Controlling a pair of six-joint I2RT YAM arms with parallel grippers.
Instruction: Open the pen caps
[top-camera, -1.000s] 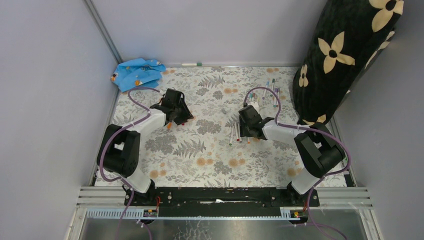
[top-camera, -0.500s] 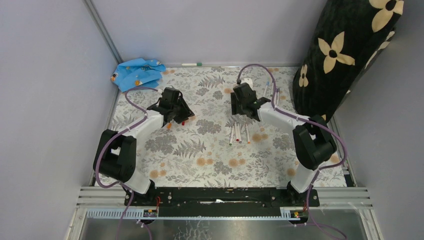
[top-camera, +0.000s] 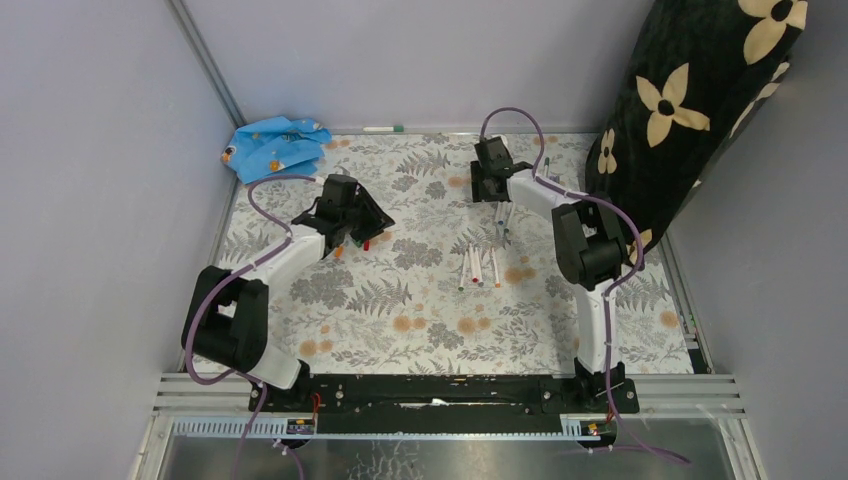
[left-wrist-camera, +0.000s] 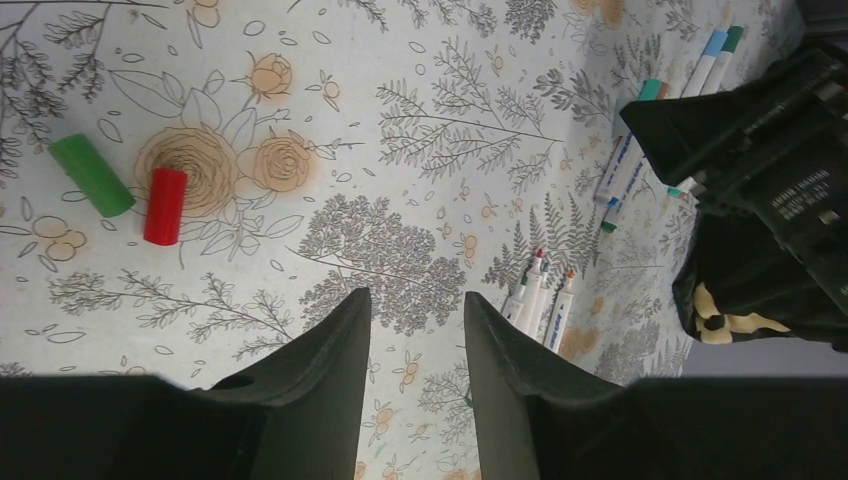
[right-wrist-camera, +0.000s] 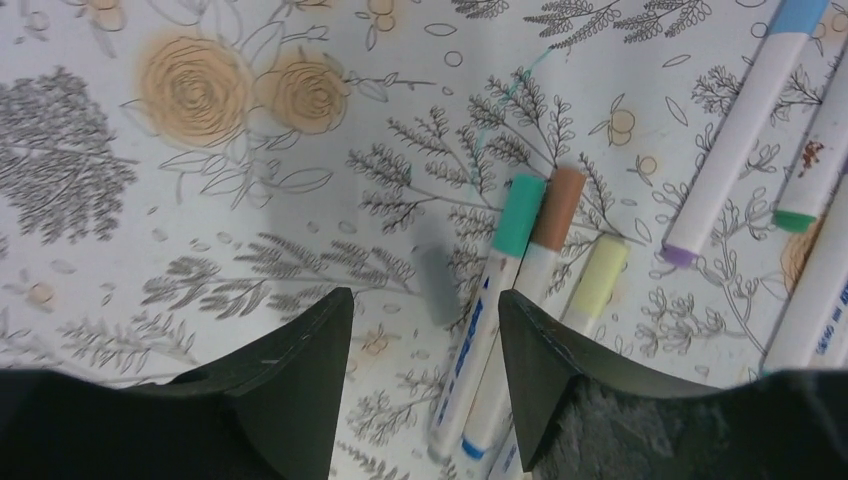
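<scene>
Plastic pens (right-wrist-camera: 478, 330) look light, hard and slippery, so pinch one by its white middle and its cap (right-wrist-camera: 520, 212); the left end effector (left-wrist-camera: 412, 300) and the right end effector (right-wrist-camera: 425, 300) are open and empty

The left arm (top-camera: 290, 250) is angled forward, and the left gripper (left-wrist-camera: 412, 310) is held with jaws parted, nothing between them. The right arm (top-camera: 585, 245) is stretched far forward, with the right gripper (right-wrist-camera: 425, 300) pointed downward, jaws spread wide and empty.
</scene>
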